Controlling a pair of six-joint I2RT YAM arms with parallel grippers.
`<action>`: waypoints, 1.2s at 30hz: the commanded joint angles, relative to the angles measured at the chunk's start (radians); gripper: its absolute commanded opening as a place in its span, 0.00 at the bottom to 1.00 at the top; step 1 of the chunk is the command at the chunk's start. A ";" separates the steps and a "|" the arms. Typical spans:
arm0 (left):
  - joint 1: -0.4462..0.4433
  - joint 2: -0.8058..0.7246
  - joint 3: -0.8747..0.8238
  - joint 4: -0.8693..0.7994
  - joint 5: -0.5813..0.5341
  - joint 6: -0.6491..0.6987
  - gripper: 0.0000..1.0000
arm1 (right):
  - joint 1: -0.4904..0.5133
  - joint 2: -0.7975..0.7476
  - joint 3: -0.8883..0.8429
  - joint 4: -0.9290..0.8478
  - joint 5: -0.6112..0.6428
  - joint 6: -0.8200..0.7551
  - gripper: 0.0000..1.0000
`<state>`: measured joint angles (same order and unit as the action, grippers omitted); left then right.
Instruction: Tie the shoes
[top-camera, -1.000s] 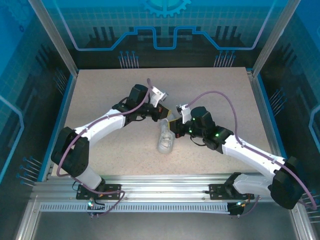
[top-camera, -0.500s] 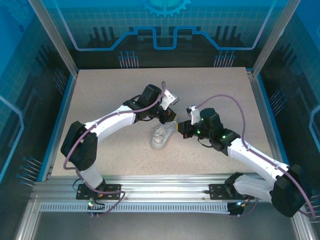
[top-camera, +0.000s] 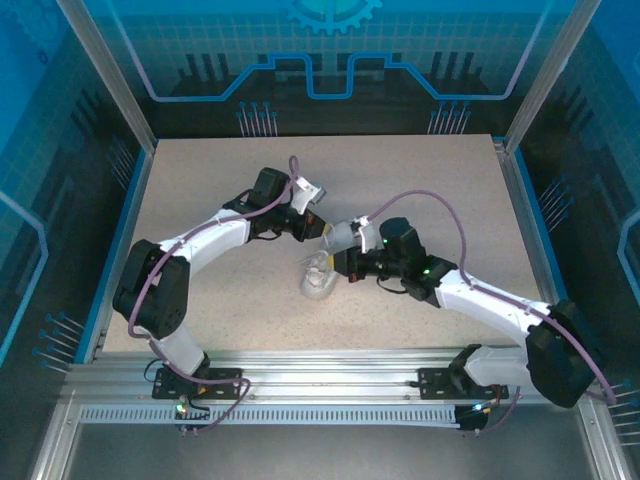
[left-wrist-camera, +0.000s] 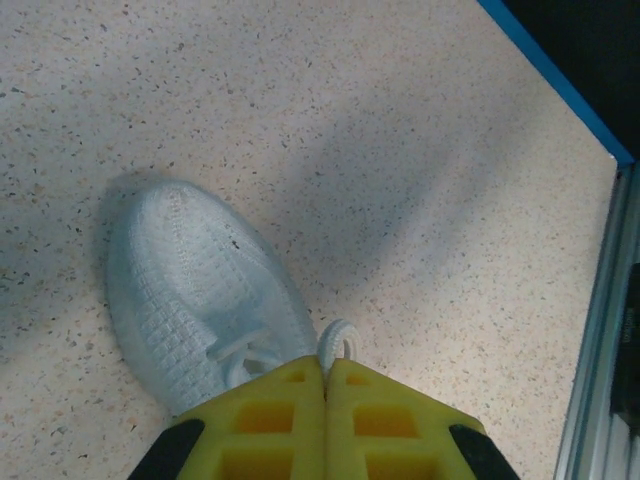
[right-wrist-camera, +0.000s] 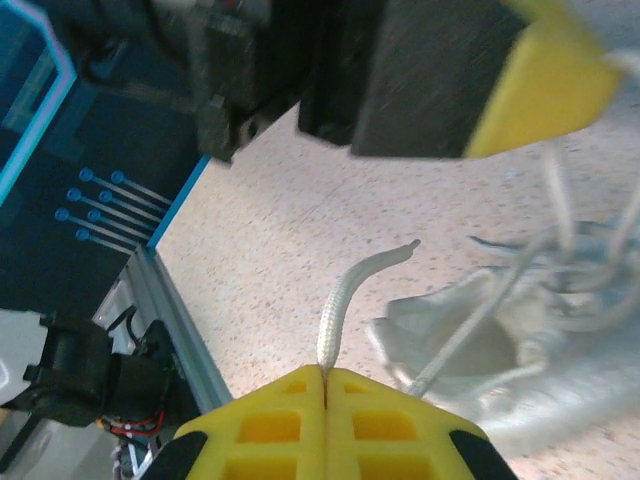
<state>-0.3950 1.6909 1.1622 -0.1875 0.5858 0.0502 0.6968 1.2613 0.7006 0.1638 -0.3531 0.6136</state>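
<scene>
Through the left wrist camera, the left gripper (left-wrist-camera: 325, 380) has its two yellow fingers pressed flat together. They are blocky, foam-like pads with square hollows. A small lace loop (left-wrist-camera: 338, 345) of white braided cord pokes out right at their tips, pinched there. Just beyond the tips and to their left lies the sneaker (left-wrist-camera: 195, 300), sole down, its rounded toe pointing away from the fingers. The upper is a pale waffle knit, ribbed over the toe. Past it runs the table (left-wrist-camera: 420, 150), matte beige flecked with dark specks, ending at a blue edge strip (left-wrist-camera: 555, 80) far off to the right.

The right wrist camera gives what that one cannot. The right gripper (right-wrist-camera: 325, 375), its fingers likewise closed with no gap, nips a lace end (right-wrist-camera: 335, 310). The cord stands up stiff from the tips and bends over at its aglet. Right of the tips and a little beyond lies the shoe, soft, crumpled and blurred. Thin strands rise from it to a yellow pad (right-wrist-camera: 545, 95) of the left gripper, which hangs above. Farther off to the left are an aluminium rail (right-wrist-camera: 175, 320) and a dark wall panel (right-wrist-camera: 90, 110).

From overhead, both grippers meet over the shoe's far end, and its toe points away from the arm bases. The laces show as thin pale strands there.
</scene>
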 joint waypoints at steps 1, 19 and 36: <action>0.037 -0.025 -0.009 0.023 0.115 -0.025 0.00 | 0.081 0.050 0.070 0.071 0.014 -0.025 0.00; 0.064 -0.030 -0.078 0.030 0.119 -0.045 0.00 | 0.190 0.082 0.272 -0.316 0.156 -0.238 0.45; 0.062 -0.096 -0.244 0.147 0.034 -0.131 0.00 | -0.089 0.218 0.141 -0.412 0.264 0.174 0.41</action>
<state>-0.3347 1.6470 0.9554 -0.0837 0.6418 -0.0460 0.6373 1.4029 0.7990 -0.2790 -0.0292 0.7681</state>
